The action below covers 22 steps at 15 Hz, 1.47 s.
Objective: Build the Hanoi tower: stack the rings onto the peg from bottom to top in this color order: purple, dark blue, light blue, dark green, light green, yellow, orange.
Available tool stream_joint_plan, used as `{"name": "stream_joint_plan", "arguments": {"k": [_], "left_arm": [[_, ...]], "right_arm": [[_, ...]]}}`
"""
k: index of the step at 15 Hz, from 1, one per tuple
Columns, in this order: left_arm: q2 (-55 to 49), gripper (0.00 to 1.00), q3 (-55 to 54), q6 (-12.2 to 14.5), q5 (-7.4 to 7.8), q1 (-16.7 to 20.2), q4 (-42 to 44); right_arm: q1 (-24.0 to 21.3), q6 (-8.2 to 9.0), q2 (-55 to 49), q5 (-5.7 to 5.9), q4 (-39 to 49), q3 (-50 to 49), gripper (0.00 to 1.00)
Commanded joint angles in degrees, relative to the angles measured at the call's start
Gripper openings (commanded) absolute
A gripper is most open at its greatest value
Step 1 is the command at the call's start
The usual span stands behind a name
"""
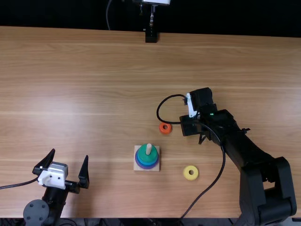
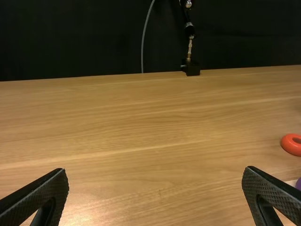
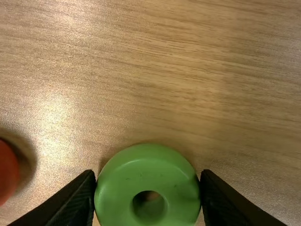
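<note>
Right gripper (image 1: pixel 190 126): closed against sides of light green round ring (image 3: pixel 146 165), near orange ring (image 1: pixel 161 128). Left gripper (image 1: pixel 69 154): wide open, empty. Dark green ring (image 1: pixel 142 157) topmost on pale peg (image 1: pixel 148 149).

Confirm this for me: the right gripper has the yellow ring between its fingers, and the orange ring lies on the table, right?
Not quite: as the right wrist view shows, the right gripper has the light green ring between its fingers. The orange ring does lie on the table.
</note>
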Motion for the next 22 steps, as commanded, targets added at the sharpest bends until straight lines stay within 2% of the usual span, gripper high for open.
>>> {"name": "stream_joint_plan", "arguments": {"k": [1,5,8,11,16,20,22], "left_arm": [[-0.69,1.0,-2.87,0.32,1.19,-0.01,-0.83],[-0.69,1.0,-2.87,0.32,1.19,-0.01,-0.83],[-0.69,1.0,-2.87,0.32,1.19,-0.01,-0.83],[-0.69,1.0,-2.87,0.32,1.19,-0.01,-0.83],[-0.69,1.0,-2.87,0.32,1.19,-0.01,-0.83],[-0.69,1.0,-2.87,0.32,1.19,-0.01,-0.83],[-0.69,1.0,-2.87,0.32,1.19,-0.01,-0.83]], "right_arm": [[-0.33,0.53,0.8,-1.08,-0.48,1.64,0.0],[-0.15,0.01,0.54,-1.08,-5.22,2.96,0.0],[0.46,0.01,-1.22,-1.19,-19.36,7.44,0.0],[0.81,-0.2,-11.94,-1.51,-26.42,9.73,0.0],[8.2,-0.2,-18.62,-2.24,-36.65,18.6,0.0],[12.94,0.22,-18.62,-2.67,-43.09,26.16,0.0],[15.32,0.22,-18.62,-3.3,-43.93,27.3,0.0]]}}
